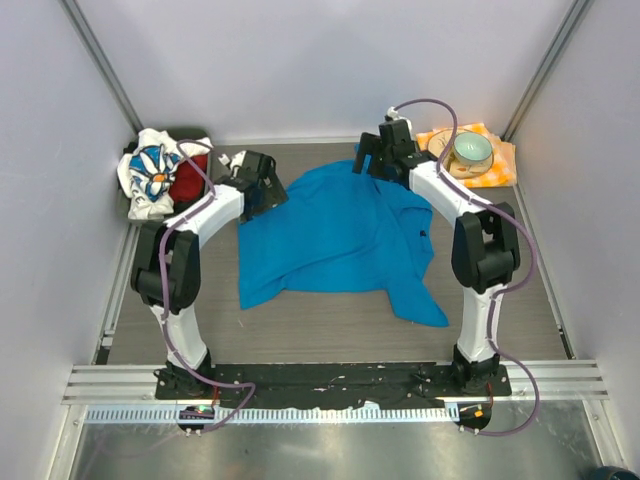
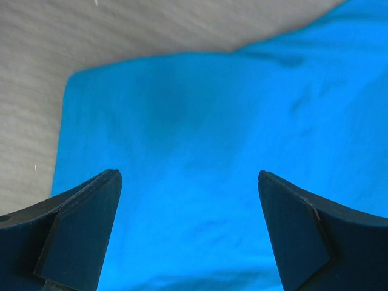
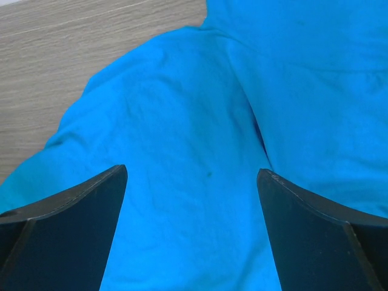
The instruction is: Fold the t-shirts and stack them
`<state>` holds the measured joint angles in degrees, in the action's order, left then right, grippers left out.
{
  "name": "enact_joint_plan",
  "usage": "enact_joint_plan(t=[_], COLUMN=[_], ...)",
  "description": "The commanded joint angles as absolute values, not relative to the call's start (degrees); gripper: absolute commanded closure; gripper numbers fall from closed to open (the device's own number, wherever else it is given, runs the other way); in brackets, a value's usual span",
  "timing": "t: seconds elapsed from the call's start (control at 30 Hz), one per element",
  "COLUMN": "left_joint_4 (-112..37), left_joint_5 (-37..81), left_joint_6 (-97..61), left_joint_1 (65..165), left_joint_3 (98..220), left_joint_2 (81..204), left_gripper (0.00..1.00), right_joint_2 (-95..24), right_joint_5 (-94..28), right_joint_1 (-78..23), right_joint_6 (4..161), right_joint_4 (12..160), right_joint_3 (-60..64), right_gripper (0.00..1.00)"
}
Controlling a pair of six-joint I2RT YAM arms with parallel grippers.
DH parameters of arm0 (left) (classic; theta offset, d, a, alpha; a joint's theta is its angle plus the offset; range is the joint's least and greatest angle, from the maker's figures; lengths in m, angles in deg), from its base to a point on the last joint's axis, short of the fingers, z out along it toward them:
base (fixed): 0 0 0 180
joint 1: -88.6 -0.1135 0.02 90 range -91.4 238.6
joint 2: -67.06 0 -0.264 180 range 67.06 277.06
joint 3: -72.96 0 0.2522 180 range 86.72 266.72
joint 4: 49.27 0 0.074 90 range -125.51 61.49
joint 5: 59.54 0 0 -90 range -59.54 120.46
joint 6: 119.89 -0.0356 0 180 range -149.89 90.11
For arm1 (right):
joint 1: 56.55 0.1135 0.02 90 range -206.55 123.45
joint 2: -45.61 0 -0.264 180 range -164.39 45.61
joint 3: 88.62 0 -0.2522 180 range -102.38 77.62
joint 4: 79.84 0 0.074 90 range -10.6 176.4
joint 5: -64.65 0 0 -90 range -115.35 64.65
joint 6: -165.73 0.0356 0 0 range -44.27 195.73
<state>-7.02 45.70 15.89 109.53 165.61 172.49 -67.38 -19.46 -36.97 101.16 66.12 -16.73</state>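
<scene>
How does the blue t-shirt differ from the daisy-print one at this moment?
The blue t-shirt is plain, while the daisy-print t-shirt is white with blue flowers. The blue t-shirt lies spread out in the centre; the daisy-print t-shirt sits bunched in the far left corner. Both are soft cloth, and neither is neatly folded yet.

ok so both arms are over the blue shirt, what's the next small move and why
Probably lower both and pinch the far edge. The left gripper and right gripper stand open with nothing held, blue cloth beneath each, at the far edge of the blue t-shirt, which lies spread but creased. Gripping there would start a fold toward the near side.
</scene>
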Motion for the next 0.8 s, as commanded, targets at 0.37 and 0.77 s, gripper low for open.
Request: enact_joint_plan(t=[0.37, 0.77], left_joint_4=[-16.2, -14.7], left_joint_5=[38.0, 41.6], left_joint_6=[19.1, 23.0], left_joint_1=[105.6, 113.4], left_joint_3=[163.6, 149.9], left_joint_2=[178.7, 171.8], left_gripper=[0.02, 0.03], right_joint_2=[-75.0, -62.7], right_joint_5=[-27.8, -12.6], right_joint_1=[-37.5, -37.5], right_joint_6=[102.8, 104.4], right_joint_4=[72.8, 66.9], right_joint_3=[-11.2, 8.7], right_gripper=[0.06, 0.06])
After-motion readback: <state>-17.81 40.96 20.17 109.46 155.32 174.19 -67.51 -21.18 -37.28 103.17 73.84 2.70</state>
